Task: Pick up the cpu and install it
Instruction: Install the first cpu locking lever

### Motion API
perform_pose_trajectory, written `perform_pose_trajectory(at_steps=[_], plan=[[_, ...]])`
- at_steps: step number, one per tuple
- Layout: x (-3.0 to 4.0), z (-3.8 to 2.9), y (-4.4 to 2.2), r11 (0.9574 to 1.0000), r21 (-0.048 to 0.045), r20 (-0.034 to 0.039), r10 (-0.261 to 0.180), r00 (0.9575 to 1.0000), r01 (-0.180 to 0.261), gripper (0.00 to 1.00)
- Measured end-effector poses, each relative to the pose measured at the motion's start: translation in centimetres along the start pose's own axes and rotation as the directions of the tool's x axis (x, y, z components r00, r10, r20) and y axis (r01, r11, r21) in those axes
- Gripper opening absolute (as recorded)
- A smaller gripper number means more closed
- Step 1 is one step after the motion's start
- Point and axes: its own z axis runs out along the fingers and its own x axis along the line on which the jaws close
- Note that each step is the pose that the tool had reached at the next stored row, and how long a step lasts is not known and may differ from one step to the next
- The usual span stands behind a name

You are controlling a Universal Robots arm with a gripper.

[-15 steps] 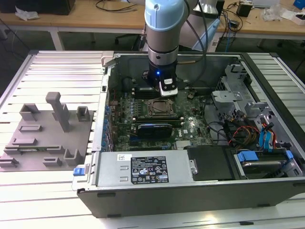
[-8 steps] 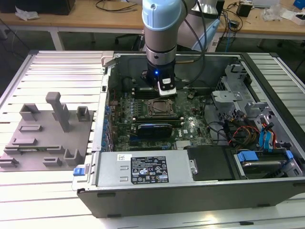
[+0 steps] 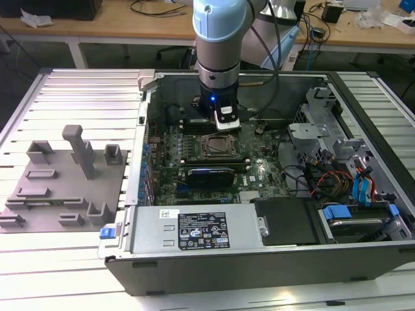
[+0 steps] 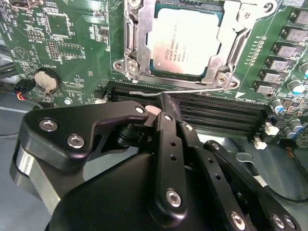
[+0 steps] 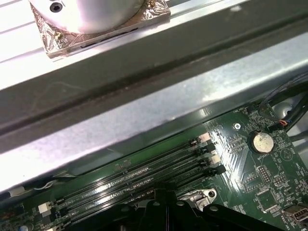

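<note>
The cpu (image 4: 185, 42), a pale silver square chip, lies flat inside the metal-rimmed socket frame (image 4: 135, 45) on the green motherboard (image 4: 72, 53). In the exterior view the arm (image 3: 219, 39) reaches down into the open computer case, just behind the socket (image 3: 219, 146). My gripper (image 4: 165, 103) is black, and its fingers are shut together with nothing between them. Its tip sits over the black memory slots (image 4: 216, 113), right beside a thin metal socket lever (image 4: 192, 90) that runs along the socket's edge. In the first wrist view the gripper (image 5: 166, 193) points at the same slots (image 5: 144, 168).
A coin battery (image 4: 45, 80) sits on the board beside the gripper. The case wall (image 5: 144, 110) rises close behind the memory slots. The power supply (image 3: 194, 230) and the drive cage with cables (image 3: 337, 175) fill the case's front and right. A grey fixture plate (image 3: 65, 178) lies at the exterior view's left.
</note>
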Motion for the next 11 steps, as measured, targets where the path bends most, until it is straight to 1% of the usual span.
perform_pose_trajectory(at_steps=[4, 8, 11], plan=[[-0.03, 0.05, -0.07, 1.0, -0.0008, 0.0017, 0.0, 1.0, 0.0, 0.11], [-0.04, 0.25, -0.15, 1.0, -0.003, 0.0068, -0.002, 1.0, 0.002, 0.11], [-0.04, 0.38, -0.18, 1.0, -0.0039, 0.0087, -0.002, 1.0, 0.002, 0.11]])
